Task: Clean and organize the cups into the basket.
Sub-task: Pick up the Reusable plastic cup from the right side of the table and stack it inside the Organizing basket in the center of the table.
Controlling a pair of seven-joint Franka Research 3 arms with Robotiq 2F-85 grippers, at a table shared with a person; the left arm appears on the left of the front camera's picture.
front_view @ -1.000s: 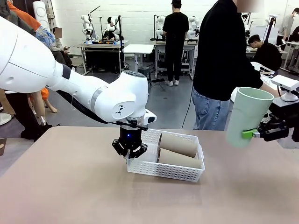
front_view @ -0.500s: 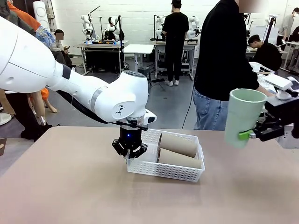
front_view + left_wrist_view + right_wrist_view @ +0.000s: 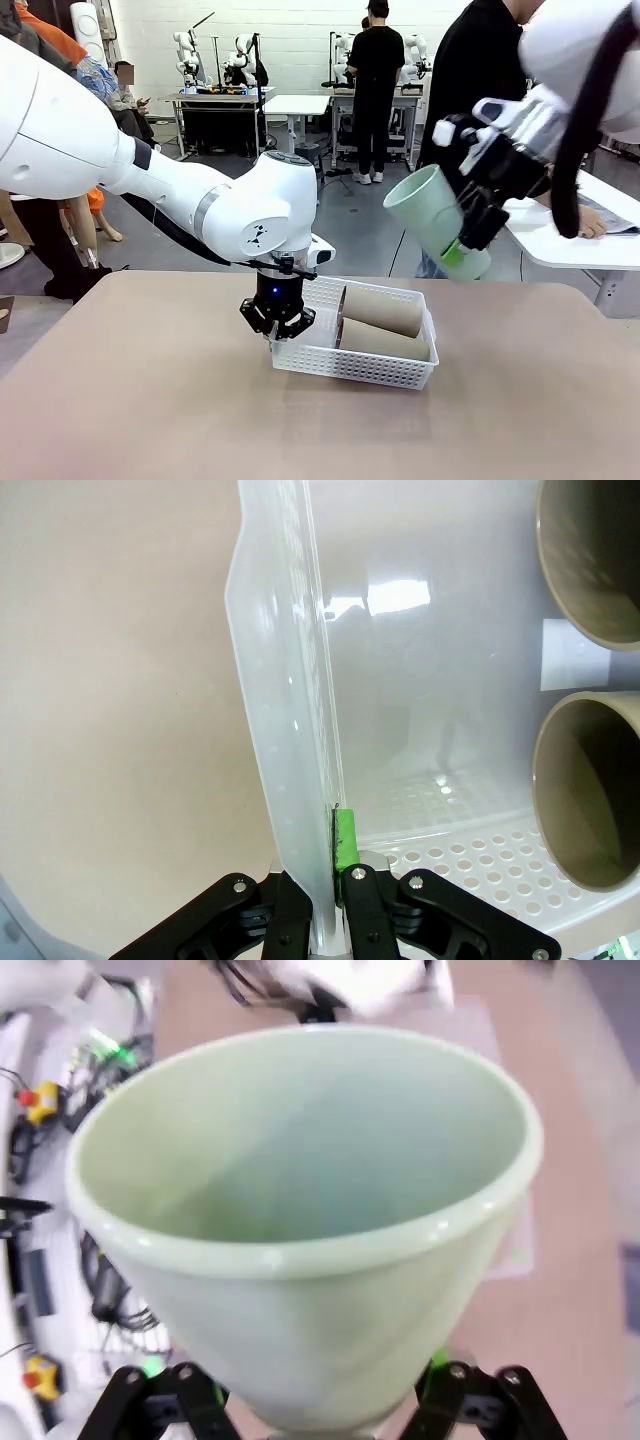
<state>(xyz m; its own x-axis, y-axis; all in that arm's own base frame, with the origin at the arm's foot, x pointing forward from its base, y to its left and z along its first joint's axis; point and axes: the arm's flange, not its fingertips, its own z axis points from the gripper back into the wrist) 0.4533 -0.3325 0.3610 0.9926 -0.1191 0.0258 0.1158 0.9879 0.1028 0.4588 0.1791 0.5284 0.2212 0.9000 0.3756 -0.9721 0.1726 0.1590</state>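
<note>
The white lattice basket (image 3: 330, 358) sits mid-table with two taupe-brown cups (image 3: 380, 311) (image 3: 385, 341) lying on their sides in it. My left gripper (image 3: 277, 326) is shut on the basket's left wall. In the left wrist view that wall (image 3: 285, 730) runs between the pinched fingers (image 3: 344, 840), and both brown cup mouths (image 3: 600, 560) (image 3: 590, 790) face the camera. My right gripper (image 3: 468, 243) is shut on the mint green cup (image 3: 432, 218), held tilted in the air above and right of the basket, mouth toward the upper left. The cup (image 3: 300, 1210) sits between the right gripper (image 3: 310, 1415) fingers.
A person in a black top (image 3: 480, 100) stands at the far side, a hand (image 3: 598, 226) resting on a white side table (image 3: 560, 245) at the right. Bare tabletop (image 3: 150, 400) lies left of and in front of the basket.
My right arm has swung the mint cup up and left from the far right edge toward the basket, tipping it from upright to tilted. The left arm and basket have not moved.
</note>
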